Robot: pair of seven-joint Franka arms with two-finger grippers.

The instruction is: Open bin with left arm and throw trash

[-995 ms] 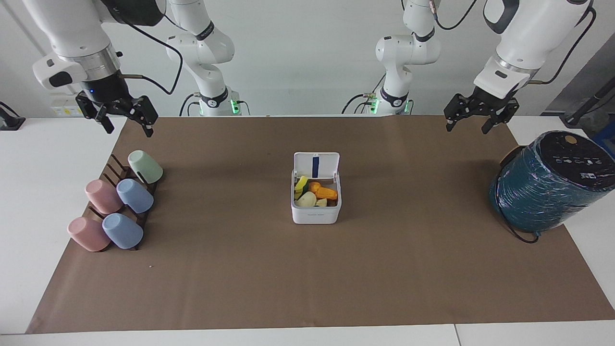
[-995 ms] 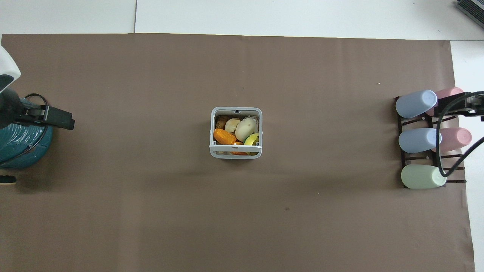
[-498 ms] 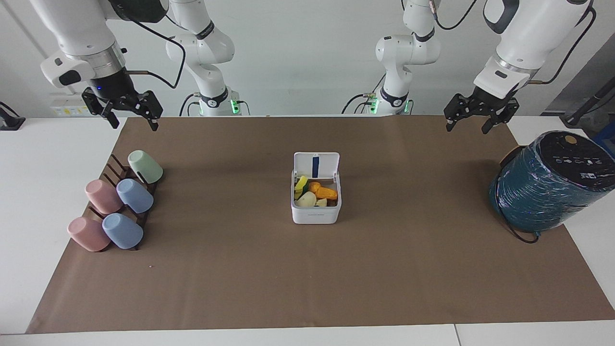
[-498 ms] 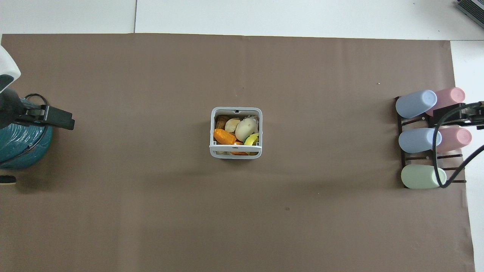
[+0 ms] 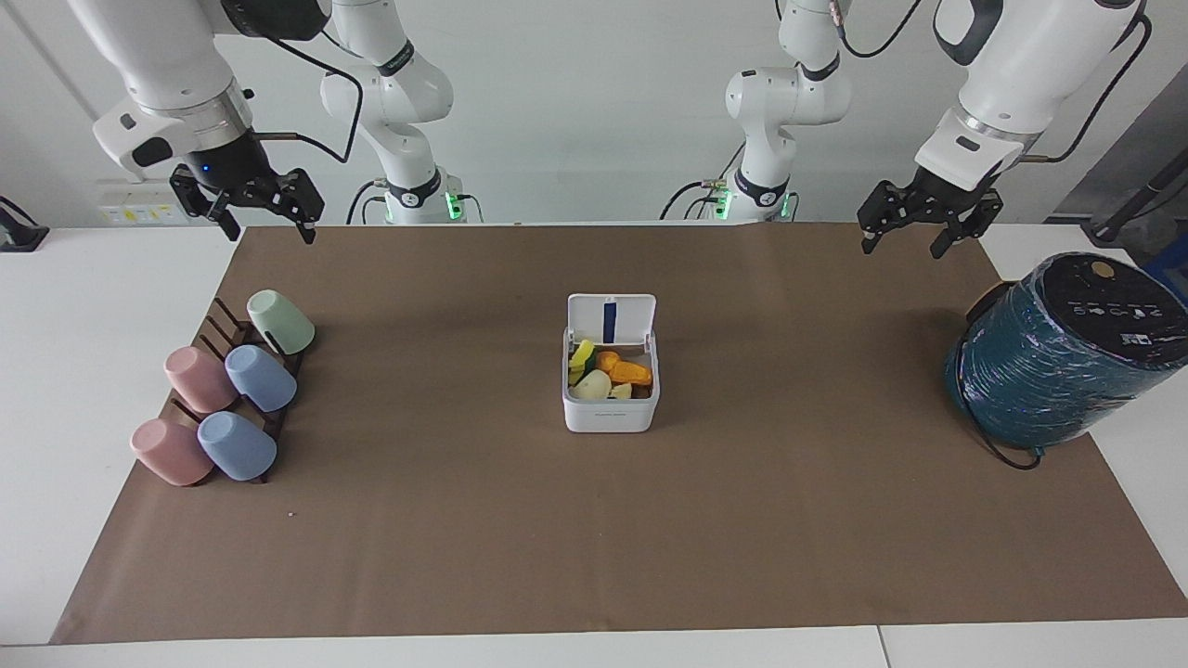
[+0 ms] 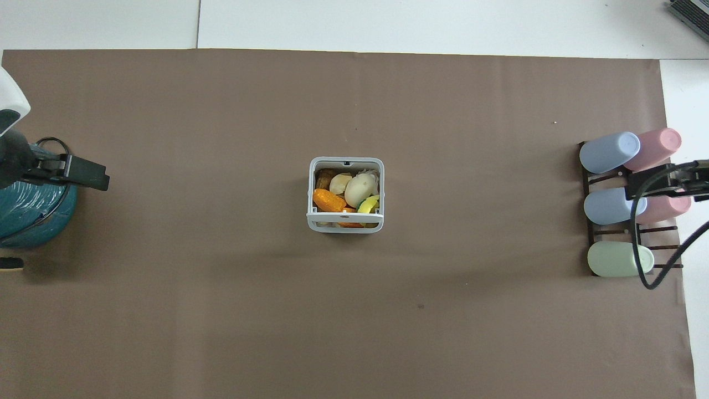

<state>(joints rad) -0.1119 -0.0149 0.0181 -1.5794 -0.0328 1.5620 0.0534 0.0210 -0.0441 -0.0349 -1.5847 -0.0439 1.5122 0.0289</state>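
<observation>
The bin (image 5: 611, 390) stands lid-up holding the trash (image 5: 609, 371); left gripper (image 5: 922, 231) and right gripper (image 5: 263, 221), both spread and empty, hang well apart from the bin; nothing appears outstanding.

Left hand (image 5: 914, 231), right hand (image 5: 264, 215): raised, open.

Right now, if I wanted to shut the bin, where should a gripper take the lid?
Take the lid by its free top edge, from above. It stands upright, hinged along the bin's robot-side rim, with the orange lump and cream lump inside. Both grippers hang well away from it.
</observation>
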